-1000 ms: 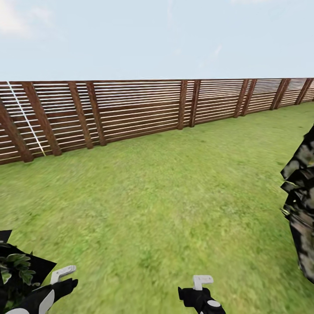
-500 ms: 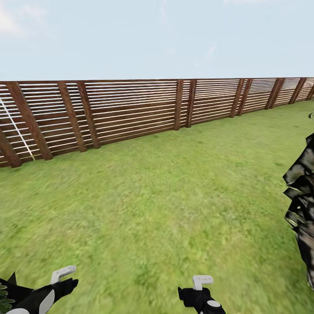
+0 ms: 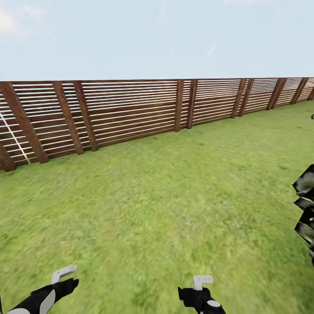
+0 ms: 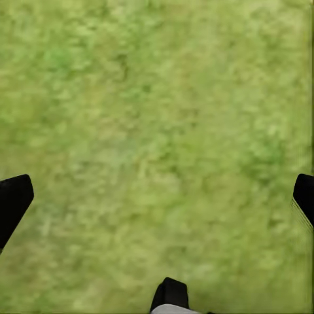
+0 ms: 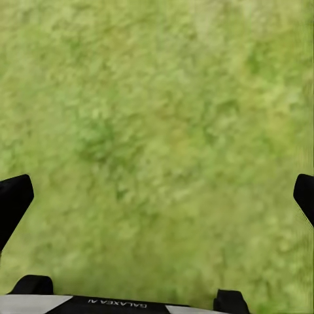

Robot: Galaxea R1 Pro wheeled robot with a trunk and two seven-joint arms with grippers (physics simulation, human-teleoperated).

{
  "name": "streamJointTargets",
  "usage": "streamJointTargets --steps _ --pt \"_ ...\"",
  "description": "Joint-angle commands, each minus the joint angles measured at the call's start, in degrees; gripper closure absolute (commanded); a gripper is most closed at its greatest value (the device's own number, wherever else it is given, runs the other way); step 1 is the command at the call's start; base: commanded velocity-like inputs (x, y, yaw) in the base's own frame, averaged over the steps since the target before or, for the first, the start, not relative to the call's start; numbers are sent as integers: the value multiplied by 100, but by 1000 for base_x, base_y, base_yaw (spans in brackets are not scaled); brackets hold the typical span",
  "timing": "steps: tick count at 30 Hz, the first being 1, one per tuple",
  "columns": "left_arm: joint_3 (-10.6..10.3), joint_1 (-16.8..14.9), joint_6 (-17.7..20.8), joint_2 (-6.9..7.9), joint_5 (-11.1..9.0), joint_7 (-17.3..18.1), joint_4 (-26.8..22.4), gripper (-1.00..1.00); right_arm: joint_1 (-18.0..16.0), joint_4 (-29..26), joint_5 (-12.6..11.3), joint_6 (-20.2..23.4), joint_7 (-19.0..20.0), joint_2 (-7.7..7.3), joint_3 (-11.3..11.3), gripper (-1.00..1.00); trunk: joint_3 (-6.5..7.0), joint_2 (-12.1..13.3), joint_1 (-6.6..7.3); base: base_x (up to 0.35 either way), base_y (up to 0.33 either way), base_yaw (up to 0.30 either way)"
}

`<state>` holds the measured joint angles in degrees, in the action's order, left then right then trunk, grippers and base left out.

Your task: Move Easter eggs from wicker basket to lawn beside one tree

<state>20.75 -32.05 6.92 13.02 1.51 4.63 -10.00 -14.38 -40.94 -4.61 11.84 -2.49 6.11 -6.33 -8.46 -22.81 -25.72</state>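
Note:
The lawn spreads bright green from my arms to a fence. The Easter eggs and the wicker basket are out of view. Dark mottled foliage of a tree pokes in at the right edge, its trunk hidden. My left gripper sits low at the left and my right gripper low at the centre. In the left wrist view the left gripper is open over bare grass. In the right wrist view the right gripper is open too, with nothing between its fingers.
A brown slatted wooden fence runs across the far side of the grass, slanting away to the right. Sky lies above it. Open grass stretches ahead and to the right, up to the foliage.
The camera has moved: the fence slid left, the dark leaves at the lower left left the picture and the right foliage shrank toward the edge. Both arms keep their pose.

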Motion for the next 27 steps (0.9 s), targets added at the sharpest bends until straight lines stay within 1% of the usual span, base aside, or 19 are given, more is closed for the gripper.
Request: streamJointTargets --steps 1,11,17,27 --pt "43 -3 38 -1 16 29 -11 -100 -3 -11 -48 29 -26 -3 -17 -100 -12 -11 -7 332 0 0" --pt "43 -3 29 -18 16 29 -11 -100 -2 -11 -65 22 -32 -3 -17 -100 -12 -11 -7 332 0 0" --pt "43 -3 29 -26 16 29 -11 -100 0 -11 -56 -168 -32 -1 -17 -100 -12 -11 -7 332 0 0" --pt "43 -3 29 -52 25 21 -11 -100 -1 -11 -68 -197 -30 -5 -9 -100 -12 -11 -7 332 0 0"
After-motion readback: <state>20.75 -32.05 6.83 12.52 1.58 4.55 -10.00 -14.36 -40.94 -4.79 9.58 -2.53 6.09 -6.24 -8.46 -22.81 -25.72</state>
